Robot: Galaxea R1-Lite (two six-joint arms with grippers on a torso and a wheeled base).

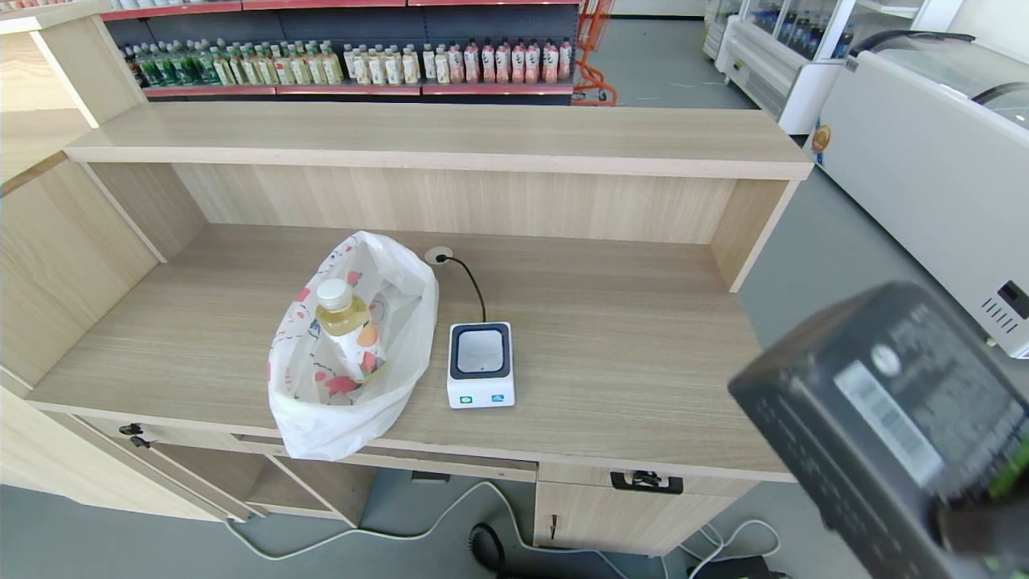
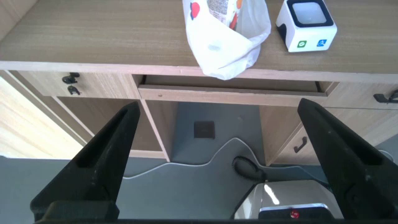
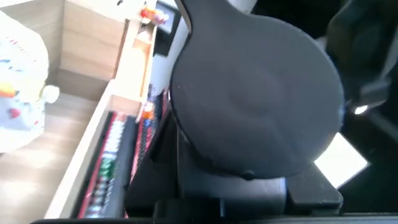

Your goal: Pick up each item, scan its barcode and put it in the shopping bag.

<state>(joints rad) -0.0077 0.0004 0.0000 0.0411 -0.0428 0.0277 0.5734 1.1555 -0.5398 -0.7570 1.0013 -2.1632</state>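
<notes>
A white shopping bag (image 1: 354,402) with red prints stands open at the counter's front left, with a yellow-drink bottle (image 1: 346,322) upright inside it. Right beside the bag sits the white barcode scanner (image 1: 480,363), its window facing up. A black container (image 1: 876,418) with a white barcode label is held in the air off the counter's right front corner, near the camera, with my right gripper (image 1: 985,515) shut on its lower end. The right wrist view shows its round black end (image 3: 255,93). My left gripper (image 2: 219,112) hangs open and empty, in front of the counter, well above the height of its top.
The wooden counter (image 1: 627,346) has a raised back shelf and side walls. A drawer (image 2: 230,93) under its front edge stands slightly open. The scanner's cable (image 1: 470,281) runs to a hole at the back. Chest freezers (image 1: 924,153) stand to the right.
</notes>
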